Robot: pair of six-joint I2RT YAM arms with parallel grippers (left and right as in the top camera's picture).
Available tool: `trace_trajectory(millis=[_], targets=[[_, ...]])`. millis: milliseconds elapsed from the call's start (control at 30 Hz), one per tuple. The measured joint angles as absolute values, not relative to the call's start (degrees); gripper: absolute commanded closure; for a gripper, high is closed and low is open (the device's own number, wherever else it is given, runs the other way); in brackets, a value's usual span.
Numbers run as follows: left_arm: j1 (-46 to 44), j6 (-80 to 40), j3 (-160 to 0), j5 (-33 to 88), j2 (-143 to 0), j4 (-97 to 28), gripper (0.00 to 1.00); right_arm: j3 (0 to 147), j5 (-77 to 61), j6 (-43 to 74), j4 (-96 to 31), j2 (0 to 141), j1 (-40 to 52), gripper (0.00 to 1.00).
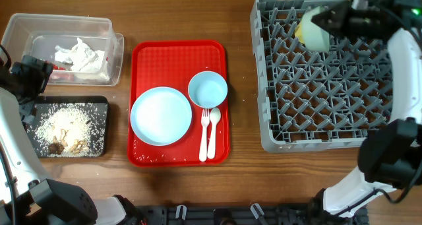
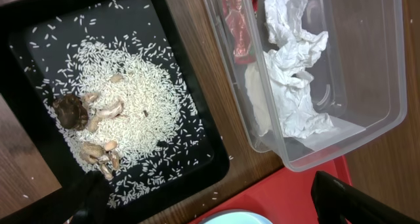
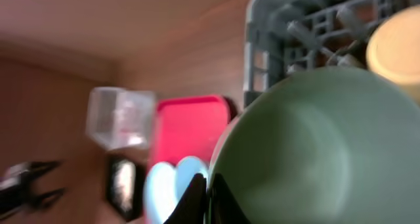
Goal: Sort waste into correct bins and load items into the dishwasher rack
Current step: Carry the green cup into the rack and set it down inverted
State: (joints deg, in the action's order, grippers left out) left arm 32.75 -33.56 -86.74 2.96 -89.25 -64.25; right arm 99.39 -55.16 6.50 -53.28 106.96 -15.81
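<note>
Wood-grain table [image 1: 244, 185] is carrying everything, with the grey dishwasher rack [image 1: 316, 106] filling its right side. The right gripper [image 1: 337, 17] is hanging over the rack's far-left corner. The pale-green bowl [image 1: 315, 28] is held by the rim in its fingers, tipped on edge so that its hollow is facing the wrist camera.

In the blurred right wrist view, the dark fingers [image 3: 193, 198] are sitting close together at the bowl's lower rim, pinching it. A small yellow cup [image 3: 397, 46] is standing among the pegs just beside the bowl, on the far side from the fingers. Setting the bowl down is going to depend on finding a free row of pegs next to that cup, and the right arm is plainly the nearer one for it.

The left gripper [image 2: 203, 198] is hovering well apart from all this. It is between the clear tub [image 1: 20, 27], which is holding crumpled napkins [image 1: 82, 55], and the black tray [image 1: 99, 105] of rice and scraps. Its fingers are spread wide and gripping nothing.

The light-blue plate [image 1: 160, 115], light-blue bowl [image 1: 208, 89], fork [image 1: 204, 136] and spoon [image 1: 213, 129] are waiting on the red serving tray [image 1: 142, 53], not yet loaded.
</note>
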Motion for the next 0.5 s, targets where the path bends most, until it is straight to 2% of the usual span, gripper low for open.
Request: trace_trajectory(millis=[133,267,500], targets=[[32.75,-33.56,-86.74,2.96,-89.25,-64.25,0.00,89.23,-68.45,6.61,-40.51,107.15,-19.33,0.96],[32.75,-33.54,-86.74,2.96,-89.25,-64.25,0.00,80.58,-72.95,14.04,-27.40,107.46,-19.57,0.96],[32.75,-33.56,-86.74,2.96,-89.25,-64.25,0.00,76.90,-73.45,24.53,-24.29,108.31,-20.64,0.96]])
